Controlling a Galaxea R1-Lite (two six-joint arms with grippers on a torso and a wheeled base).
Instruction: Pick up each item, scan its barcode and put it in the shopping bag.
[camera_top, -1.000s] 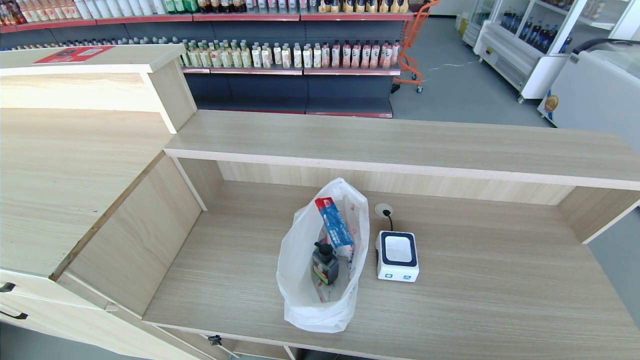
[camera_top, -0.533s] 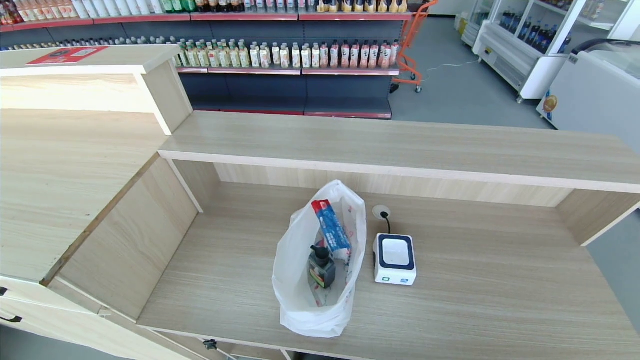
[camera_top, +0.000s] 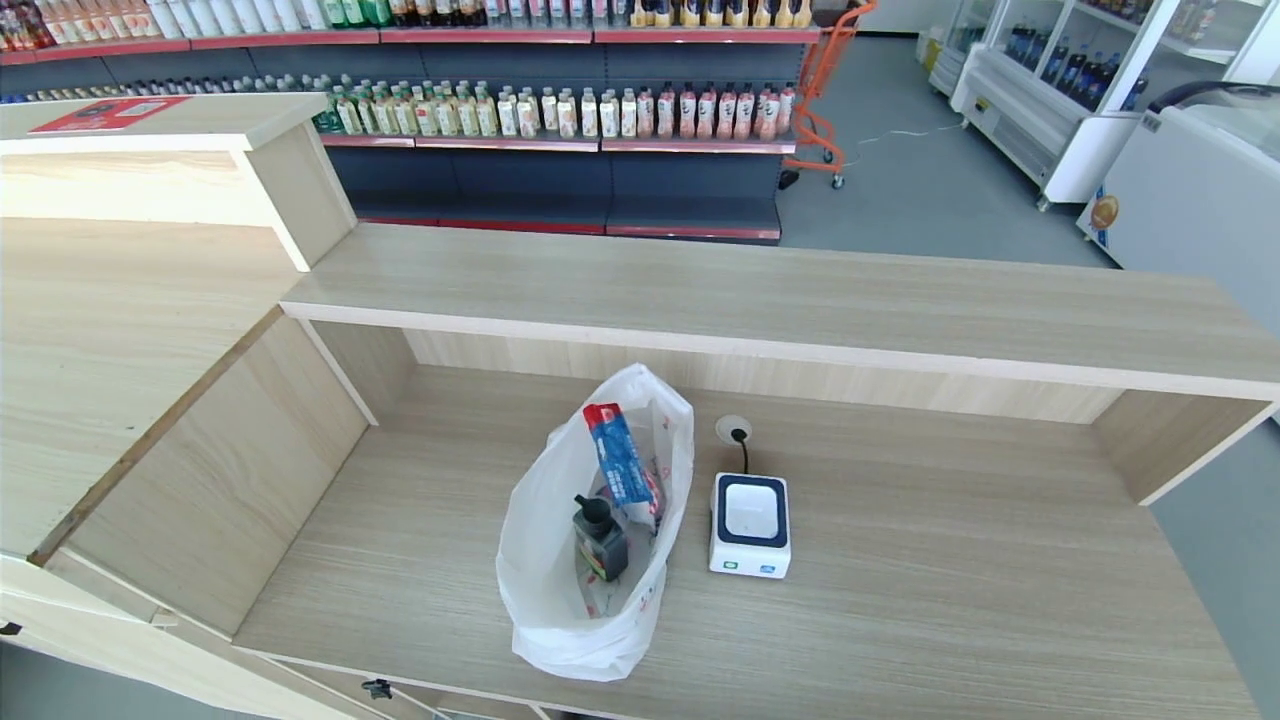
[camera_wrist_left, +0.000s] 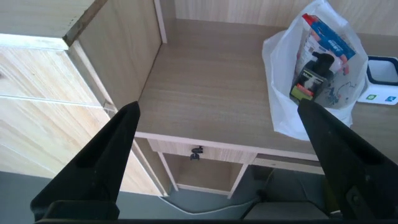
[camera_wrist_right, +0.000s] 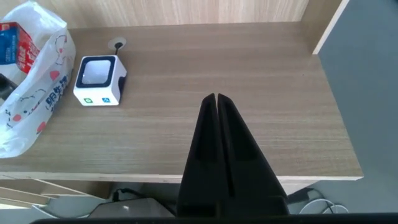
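Note:
A white shopping bag (camera_top: 545, 560) stands open on the counter (camera_top: 900, 600). Inside it are a black pump bottle (camera_top: 598, 535) and a blue and red package (camera_top: 617, 460) leaning upright. A white scanner (camera_top: 750, 525) sits just right of the bag. My left gripper (camera_wrist_left: 219, 107) is open, fingers wide apart and empty, held back from the counter's front edge, left of the bag (camera_wrist_left: 283, 118). My right gripper (camera_wrist_right: 216, 96) is shut with nothing in it, over the counter's front part, right of the scanner (camera_wrist_right: 96, 81) and bag (camera_wrist_right: 31, 106).
A raised ledge (camera_top: 760, 300) runs along the back of the counter and wooden side walls (camera_top: 220, 470) close both ends. The scanner's cable goes into a hole (camera_top: 733, 430). A drawer handle (camera_wrist_left: 196, 152) sits under the front edge. Store shelves and freezers stand beyond.
The whole head picture has shifted, so the camera has moved. The bag, its contents and the scanner keep their places on the counter.

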